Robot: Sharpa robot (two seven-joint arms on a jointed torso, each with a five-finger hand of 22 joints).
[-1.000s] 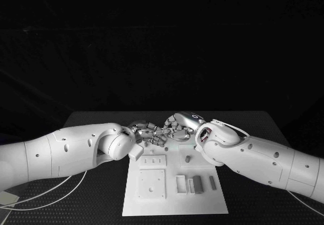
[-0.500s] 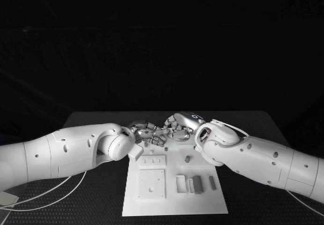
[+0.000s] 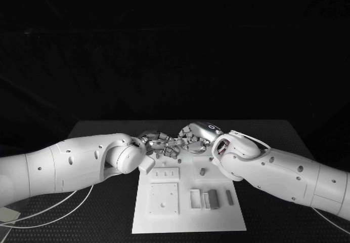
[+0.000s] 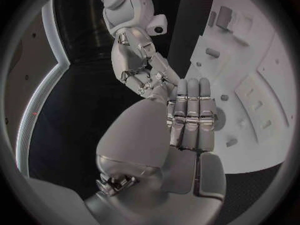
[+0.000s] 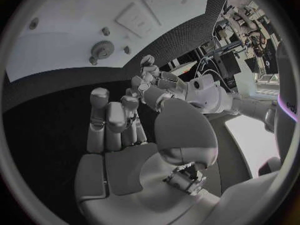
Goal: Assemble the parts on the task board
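Arms: glossy white rounded shells with small dark screw holes.
Left hand (image 3: 157, 143): silver, segmented metal.
Right hand (image 3: 195, 136): silver, same build.
Cable (image 3: 44, 215): thin, white.

Black table (image 3: 102, 132) with a textured mat surface, dark unlit backdrop behind, cluttered equipment racks (image 5: 250, 30) beyond

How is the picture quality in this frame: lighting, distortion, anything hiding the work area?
Head view: dark surroundings, the lit task board legible, but both arms hide its far end. Left wrist view: fisheye bends the board's edges, the left hand blocks the middle. Right wrist view: same bending, the right hand fills the centre.
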